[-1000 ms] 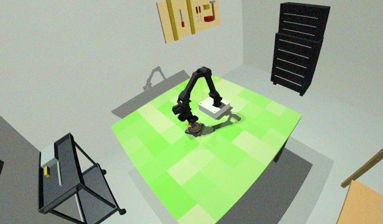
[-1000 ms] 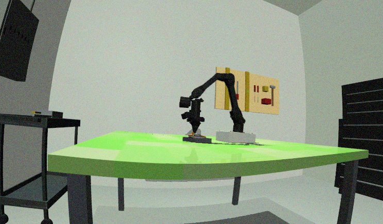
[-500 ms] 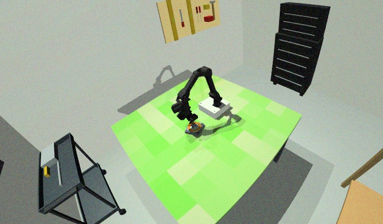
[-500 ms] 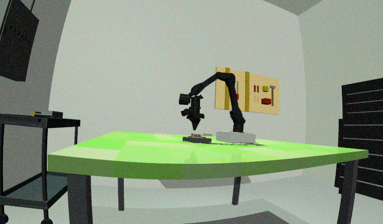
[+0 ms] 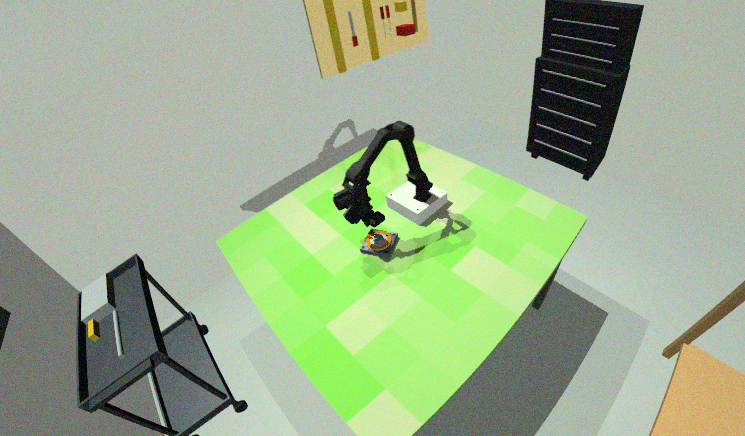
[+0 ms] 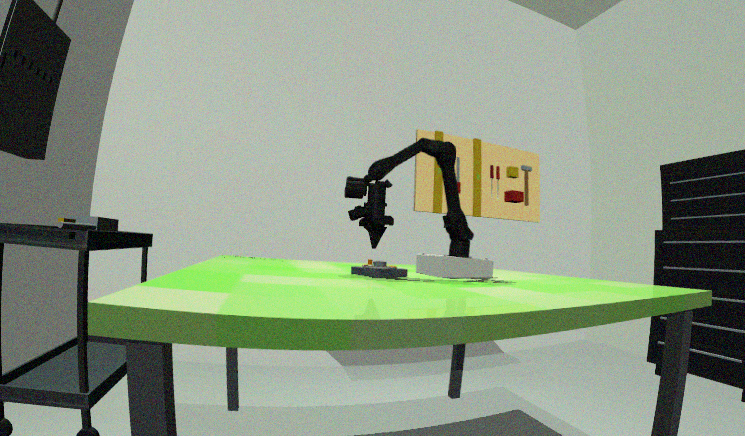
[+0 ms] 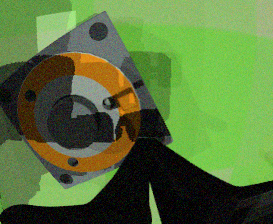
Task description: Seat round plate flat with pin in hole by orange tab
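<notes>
My gripper (image 5: 376,222) (image 6: 374,245) (image 7: 145,145) is shut with nothing between the fingers. In the exterior view its tip hangs above the plate with a visible gap. The round plate (image 7: 82,165), an orange ring with a pale middle, sits around the dark post (image 7: 73,122) on the square grey base (image 5: 386,255) (image 6: 395,273) (image 7: 119,56). The orange tab (image 6: 370,262) (image 7: 130,101) is on the plate's right in the wrist view. The hole (image 7: 108,103) beside it has a small light spot inside, possibly the pin. Shadows and small size hide whether the plate lies fully flat.
The arm's white mounting block (image 5: 412,204) (image 6: 445,265) stands near the base on the green table (image 5: 418,308) (image 6: 309,303). A black cart (image 5: 126,319) (image 6: 33,238) stands off the table's left side. A dark drawer cabinet (image 5: 580,86) (image 6: 705,259) stands beyond the table.
</notes>
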Robot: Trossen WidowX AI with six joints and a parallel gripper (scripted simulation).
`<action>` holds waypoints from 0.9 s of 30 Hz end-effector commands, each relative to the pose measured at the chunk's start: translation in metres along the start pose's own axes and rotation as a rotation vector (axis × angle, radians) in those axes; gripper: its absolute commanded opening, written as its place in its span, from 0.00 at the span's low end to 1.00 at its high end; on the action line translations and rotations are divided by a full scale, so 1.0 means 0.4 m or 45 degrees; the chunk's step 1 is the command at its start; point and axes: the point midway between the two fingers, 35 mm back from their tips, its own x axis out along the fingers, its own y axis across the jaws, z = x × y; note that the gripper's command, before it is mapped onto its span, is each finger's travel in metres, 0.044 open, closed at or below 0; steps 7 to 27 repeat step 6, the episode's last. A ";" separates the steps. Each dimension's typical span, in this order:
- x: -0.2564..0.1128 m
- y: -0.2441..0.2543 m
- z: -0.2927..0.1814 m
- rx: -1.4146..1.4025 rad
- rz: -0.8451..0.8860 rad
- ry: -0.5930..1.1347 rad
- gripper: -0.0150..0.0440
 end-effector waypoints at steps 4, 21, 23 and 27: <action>0.002 0.000 -0.001 0.000 0.000 0.002 0.25; 0.002 0.000 -0.001 0.000 0.000 0.002 0.25; 0.002 0.000 -0.001 0.000 0.000 0.002 0.25; 0.002 0.000 -0.001 0.000 0.000 0.002 0.25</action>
